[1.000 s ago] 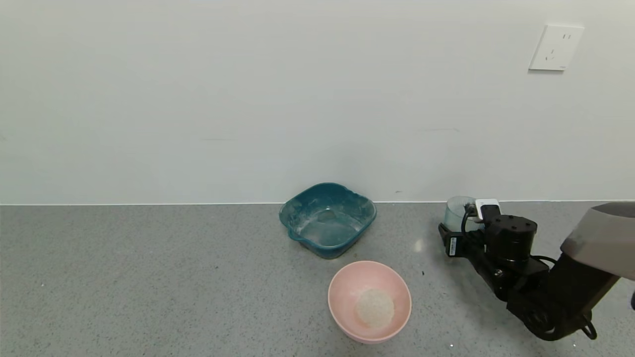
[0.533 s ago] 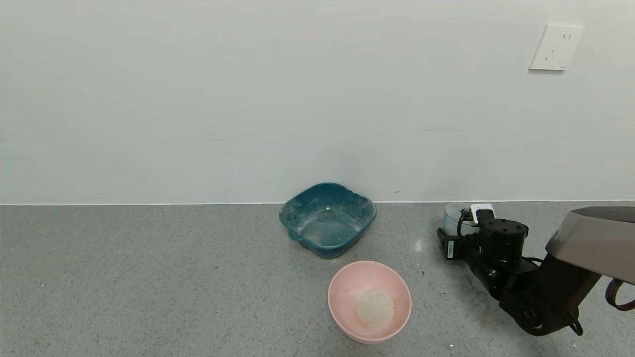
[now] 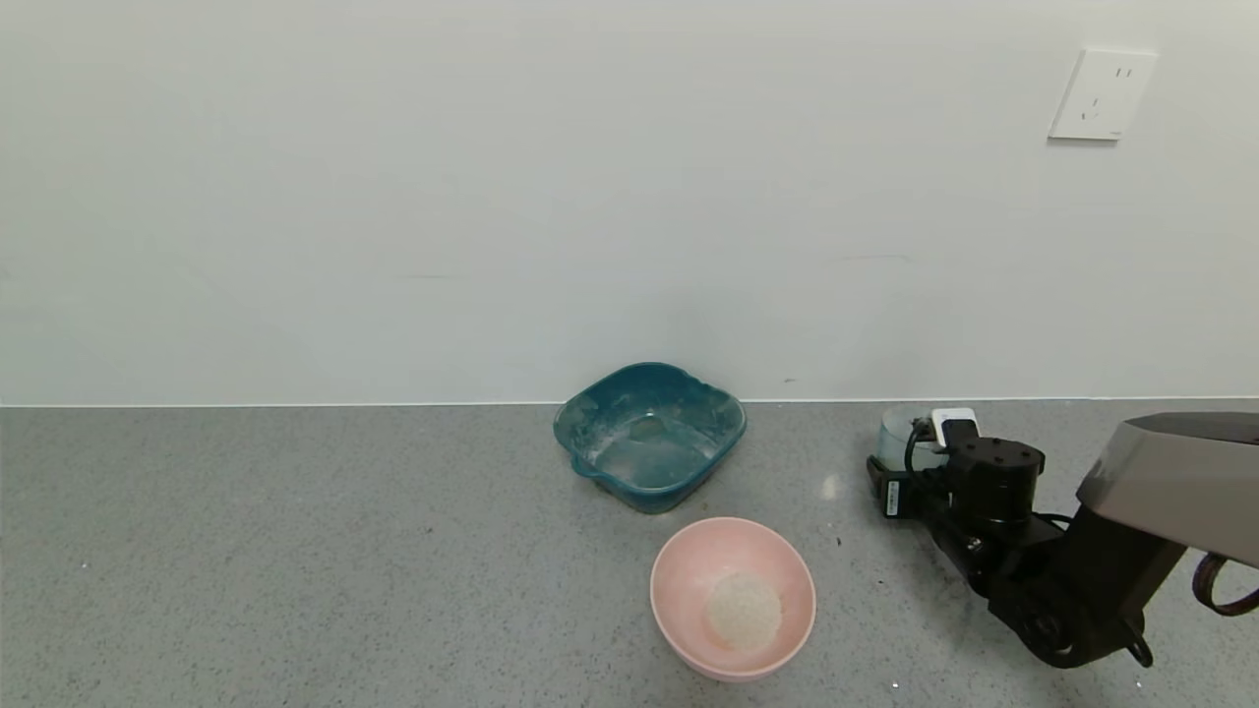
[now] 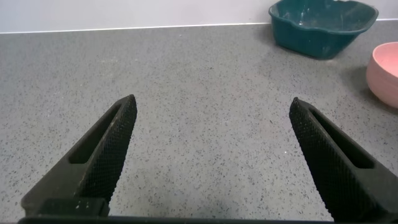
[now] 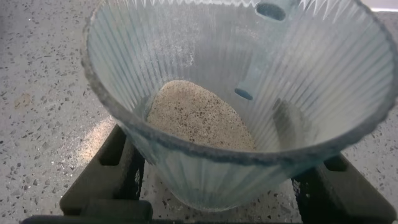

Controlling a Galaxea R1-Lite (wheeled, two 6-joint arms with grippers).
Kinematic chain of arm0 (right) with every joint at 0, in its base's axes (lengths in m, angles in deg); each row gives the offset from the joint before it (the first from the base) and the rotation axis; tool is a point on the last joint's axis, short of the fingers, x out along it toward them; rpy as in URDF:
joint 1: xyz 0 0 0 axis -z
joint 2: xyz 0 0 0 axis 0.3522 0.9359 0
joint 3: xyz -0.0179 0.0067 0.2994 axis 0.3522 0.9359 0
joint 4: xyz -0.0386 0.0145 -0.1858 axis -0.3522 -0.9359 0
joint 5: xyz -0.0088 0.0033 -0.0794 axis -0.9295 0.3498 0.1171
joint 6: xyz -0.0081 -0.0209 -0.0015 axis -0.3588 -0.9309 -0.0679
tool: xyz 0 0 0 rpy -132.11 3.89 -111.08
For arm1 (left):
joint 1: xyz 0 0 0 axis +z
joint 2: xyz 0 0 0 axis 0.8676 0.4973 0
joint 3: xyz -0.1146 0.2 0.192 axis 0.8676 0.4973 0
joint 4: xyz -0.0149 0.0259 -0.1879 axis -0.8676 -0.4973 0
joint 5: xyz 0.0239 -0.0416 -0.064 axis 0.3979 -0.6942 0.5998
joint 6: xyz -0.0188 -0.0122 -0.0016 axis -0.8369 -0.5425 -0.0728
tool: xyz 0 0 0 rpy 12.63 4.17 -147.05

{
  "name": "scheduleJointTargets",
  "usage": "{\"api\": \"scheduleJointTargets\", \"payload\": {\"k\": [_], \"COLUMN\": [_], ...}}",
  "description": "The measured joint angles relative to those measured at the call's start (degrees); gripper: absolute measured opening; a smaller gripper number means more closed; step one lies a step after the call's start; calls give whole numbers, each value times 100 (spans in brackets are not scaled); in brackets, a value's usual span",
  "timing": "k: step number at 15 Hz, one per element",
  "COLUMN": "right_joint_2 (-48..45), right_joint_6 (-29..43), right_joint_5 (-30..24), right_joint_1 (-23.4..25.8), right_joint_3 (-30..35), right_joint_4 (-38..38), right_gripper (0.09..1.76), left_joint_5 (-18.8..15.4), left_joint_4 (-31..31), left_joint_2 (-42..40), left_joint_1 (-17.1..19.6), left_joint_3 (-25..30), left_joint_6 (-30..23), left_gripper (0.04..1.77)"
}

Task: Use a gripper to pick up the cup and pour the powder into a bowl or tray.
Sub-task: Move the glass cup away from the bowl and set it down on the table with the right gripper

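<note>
The clear ribbed cup (image 3: 899,433) stands upright at the back right of the counter, near the wall. My right gripper (image 3: 920,454) is shut on it, one finger on each side of its lower wall. In the right wrist view the cup (image 5: 249,174) fills the frame between my right gripper's (image 5: 224,155) fingers and holds off-white speckled powder (image 5: 199,118) at its bottom. The pink bowl (image 3: 671,590) sits at the front centre with a pale pile of powder (image 3: 745,610) inside. My left gripper (image 4: 211,118) is open and empty over bare counter, out of the head view.
A dark teal squarish tray (image 3: 649,447) dusted with white stands behind the pink bowl, close to the wall; it also shows in the left wrist view (image 4: 323,28), beside the bowl's edge (image 4: 385,74). A wall outlet (image 3: 1102,93) is high on the right.
My right gripper and the cup have come down a little toward the counter, and the right arm has dropped lower. The bowl and tray have not moved.
</note>
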Motion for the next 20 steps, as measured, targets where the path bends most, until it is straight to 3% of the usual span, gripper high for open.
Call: {"api": "scheduleJointTargets", "payload": {"k": [6,16,20], "right_joint_2": [11,-12,-297], "right_joint_6": [-2,0,6], "right_joint_5": [2,-15,-358], "right_joint_1": [-6,-15,-9], "right_joint_3": [15,59,295], "right_joint_4": [-22,-68,-496], "right_gripper": [134,160,165], "left_joint_5": [0,0,0], "left_joint_4": [0,0,2], "left_joint_2": [0,0,0], "left_joint_1": [-2,0,0], "left_joint_3": [0,0,0], "left_joint_6": [2,0,0], "left_gripper": [176,176,176]}}
